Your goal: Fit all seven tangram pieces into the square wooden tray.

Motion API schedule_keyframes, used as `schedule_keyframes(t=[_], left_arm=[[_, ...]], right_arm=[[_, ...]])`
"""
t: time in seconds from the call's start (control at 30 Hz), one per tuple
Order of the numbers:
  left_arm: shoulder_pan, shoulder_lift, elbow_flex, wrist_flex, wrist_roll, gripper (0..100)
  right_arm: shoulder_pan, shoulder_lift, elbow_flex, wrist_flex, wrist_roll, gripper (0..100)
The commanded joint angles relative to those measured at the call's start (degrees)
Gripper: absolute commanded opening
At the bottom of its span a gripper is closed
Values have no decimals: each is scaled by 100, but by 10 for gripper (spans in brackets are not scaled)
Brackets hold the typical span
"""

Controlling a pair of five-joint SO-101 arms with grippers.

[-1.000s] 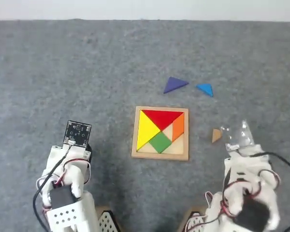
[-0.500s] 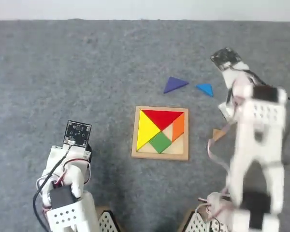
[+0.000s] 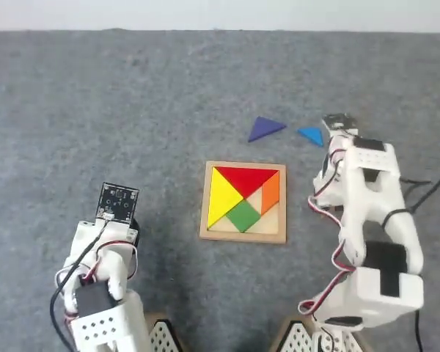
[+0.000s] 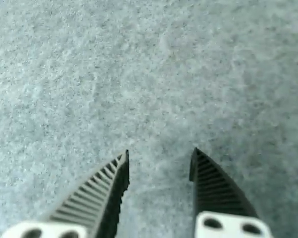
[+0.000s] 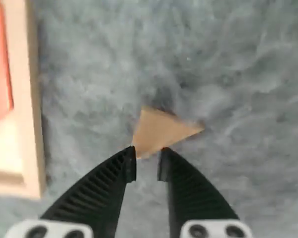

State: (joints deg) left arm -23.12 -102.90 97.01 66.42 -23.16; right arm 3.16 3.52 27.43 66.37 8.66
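We see the tray (image 3: pixel 243 238) at centre frame, with the red triangle (image 3: pixel 243 178), yellow triangle (image 3: pixel 221 198), green square (image 3: pixel 243 215) and orange piece (image 3: pixel 271 189) seated inside. Above it on the grey counter (image 3: pixel 132 95) lie the purple triangle (image 3: pixel 265 128) and blue triangle (image 3: pixel 311 135). The right arm (image 3: pixel 367 213) stands right of the tray. Its right fingers (image 5: pixel 111 178) are a narrow gap apart, tips at the tan triangle (image 5: pixel 161 130), pinching nothing. The left fingers (image 4: pixel 107 193) are spread over bare counter.
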Motion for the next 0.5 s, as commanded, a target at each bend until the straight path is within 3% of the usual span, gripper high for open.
schedule_keyframes(t=[0.0,0.2,0.47], left_arm=[[-26,-44,-57,35,-26,193],[-26,-44,-57,35,-26,193],[-26,-44,-57,35,-26,193]], right_arm=[[-66,-391,18,-198,-976,109],[-48,-391,18,-497,-1864,214],[-119,-330,18,-541,-2884,223]])
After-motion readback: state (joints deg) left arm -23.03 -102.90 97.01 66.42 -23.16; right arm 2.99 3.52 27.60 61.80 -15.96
